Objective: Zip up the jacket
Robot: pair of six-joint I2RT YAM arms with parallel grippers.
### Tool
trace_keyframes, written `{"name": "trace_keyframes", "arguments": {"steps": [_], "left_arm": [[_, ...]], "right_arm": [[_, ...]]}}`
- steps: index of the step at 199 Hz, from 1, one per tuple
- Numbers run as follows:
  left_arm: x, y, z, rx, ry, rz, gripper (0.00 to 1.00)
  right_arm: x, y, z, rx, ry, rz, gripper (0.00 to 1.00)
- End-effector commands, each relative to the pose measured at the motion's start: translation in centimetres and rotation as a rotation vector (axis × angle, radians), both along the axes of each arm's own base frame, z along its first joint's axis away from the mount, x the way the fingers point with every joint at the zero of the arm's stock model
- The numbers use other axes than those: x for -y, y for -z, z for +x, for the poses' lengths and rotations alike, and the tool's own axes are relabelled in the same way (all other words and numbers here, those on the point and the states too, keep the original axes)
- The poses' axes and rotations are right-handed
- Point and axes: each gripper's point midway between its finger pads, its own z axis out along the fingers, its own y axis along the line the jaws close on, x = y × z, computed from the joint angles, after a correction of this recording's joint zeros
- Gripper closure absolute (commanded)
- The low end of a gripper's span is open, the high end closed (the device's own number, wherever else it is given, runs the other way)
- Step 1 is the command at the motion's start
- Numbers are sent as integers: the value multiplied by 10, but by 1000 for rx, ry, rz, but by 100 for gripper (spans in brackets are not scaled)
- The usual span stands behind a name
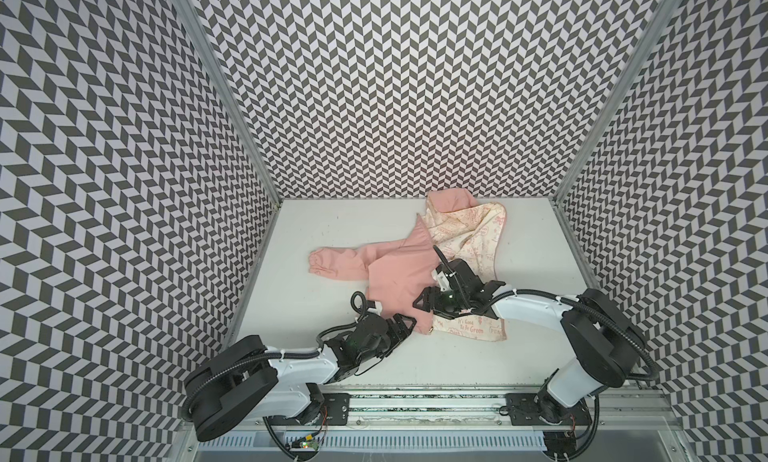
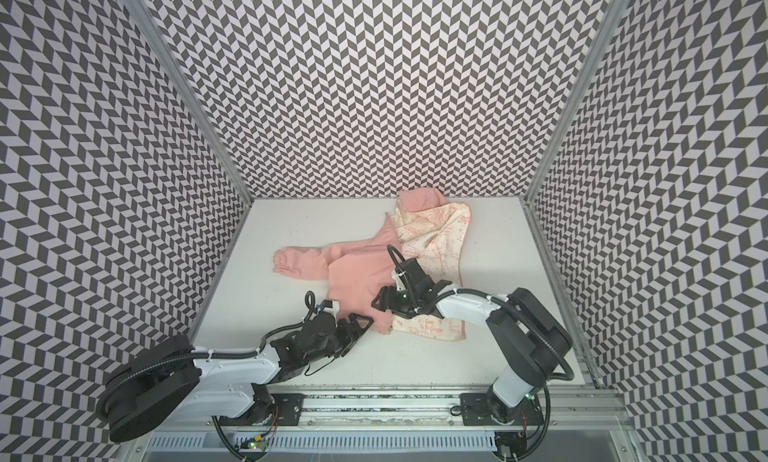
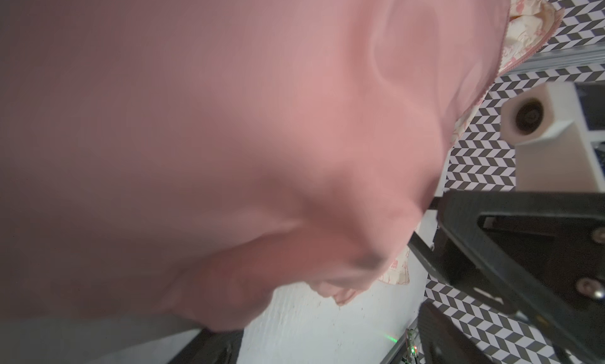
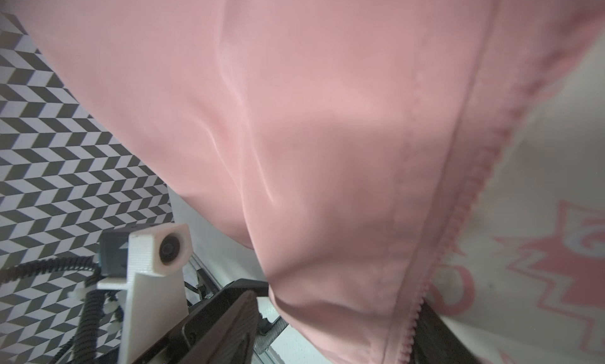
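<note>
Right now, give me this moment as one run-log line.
jacket: unzipped, lining exposed, on table | left gripper: open at hem | right gripper: open, straddling zipper edge

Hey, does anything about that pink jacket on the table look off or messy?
The salmon-pink child's jacket lies crumpled and unzipped: one front panel is folded back, baring its cream printed lining, and one sleeve sticks out sideways. No tear or spill shows.

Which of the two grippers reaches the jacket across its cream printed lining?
The right gripper: its arm crosses above the cream lining of the jacket. The left gripper sits at the pink edge, its arm over the table.
</note>
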Motion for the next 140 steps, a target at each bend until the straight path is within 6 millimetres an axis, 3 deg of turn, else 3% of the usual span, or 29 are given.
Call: {"name": "trace_keyframes", "arguments": {"steps": [1,71,116,140], "left_arm": [[-6,7,8,12,-34,19,16],[-16,-4,6,46,-43,55,18],[-24,-12,6,68,-61,72,18],[-24,-11,5,64,-58,72,18]], "right_arm": [[-6,-28,-1,45,-2,96,34],[-15,-40,-13,45,-39,218,41],[-19,-34,-18,39,-67,236,49],[-20,-20,-24,24,-83,217,50]]}}
